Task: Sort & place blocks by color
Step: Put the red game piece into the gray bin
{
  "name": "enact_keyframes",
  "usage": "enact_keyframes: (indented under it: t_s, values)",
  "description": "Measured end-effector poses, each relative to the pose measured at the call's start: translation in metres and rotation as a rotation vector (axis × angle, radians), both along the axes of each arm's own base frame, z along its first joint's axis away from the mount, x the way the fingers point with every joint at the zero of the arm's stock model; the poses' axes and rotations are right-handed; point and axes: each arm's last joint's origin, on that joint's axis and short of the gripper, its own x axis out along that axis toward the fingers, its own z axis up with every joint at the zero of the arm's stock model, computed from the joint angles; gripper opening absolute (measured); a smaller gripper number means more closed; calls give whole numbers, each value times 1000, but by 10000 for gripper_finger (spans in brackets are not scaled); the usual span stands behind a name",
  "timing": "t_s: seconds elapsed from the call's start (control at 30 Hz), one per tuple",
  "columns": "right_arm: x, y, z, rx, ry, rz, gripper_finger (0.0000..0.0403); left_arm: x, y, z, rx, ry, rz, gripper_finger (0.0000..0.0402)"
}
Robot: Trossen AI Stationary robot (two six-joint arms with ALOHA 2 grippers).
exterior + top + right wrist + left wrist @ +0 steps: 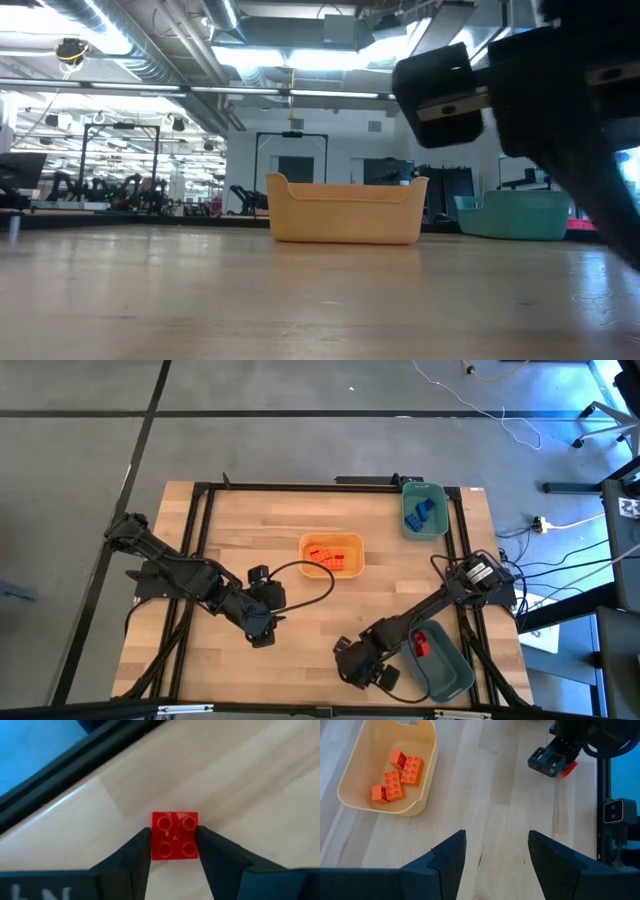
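My right gripper (pixel 174 836) is near the table's front edge (pixel 362 668), shut on a small red block (pixel 174 835) with four studs. My left gripper (pixel 497 837) hangs open above the bare wood at the front left (pixel 262 632) with nothing between its fingers. Several orange blocks (pixel 396 776) lie in the yellow-orange tray (pixel 352 542) at the table's middle. Blue blocks (pixel 422 512) lie in the far teal bin (pixel 441 530). One red block (pixel 421 643) lies in the near teal bin (pixel 455 675). My right gripper pinches the red block between its two fingers, on two opposite side faces (pixel 153 838). The fingers come from above, slanting down. The block's studded top faces up toward the wrist. I cannot tell whether its underside touches the table.
The near teal bin stands just right of my right gripper, at the front right corner. A black frame (pixel 205 540) runs along the table's edges. Bare wood (pixel 300 620) lies between the two grippers and in front of the tray.
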Motion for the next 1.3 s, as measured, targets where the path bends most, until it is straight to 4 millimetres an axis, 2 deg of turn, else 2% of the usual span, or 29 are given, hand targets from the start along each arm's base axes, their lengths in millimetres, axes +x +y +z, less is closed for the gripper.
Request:
enact_keyframes:
  t_s: [0.23, 0.43, 1.0, 1.3]
  values:
    - [6, -7, -1, -76, -75, -70, 159, 0, 0, 0, 0, 0, 0, 206]
    - [15, -23, -1, -60, -46, -222, 159, 0, 0, 0, 0, 1, 0, 206]
    - [29, -48, -1, -36, -34, -307, 159, 0, 0, 0, 0, 1, 0, 206]
    - [32, -50, -1, -43, -61, -306, 159, 0, 0, 0, 1, 0, 1, 206]
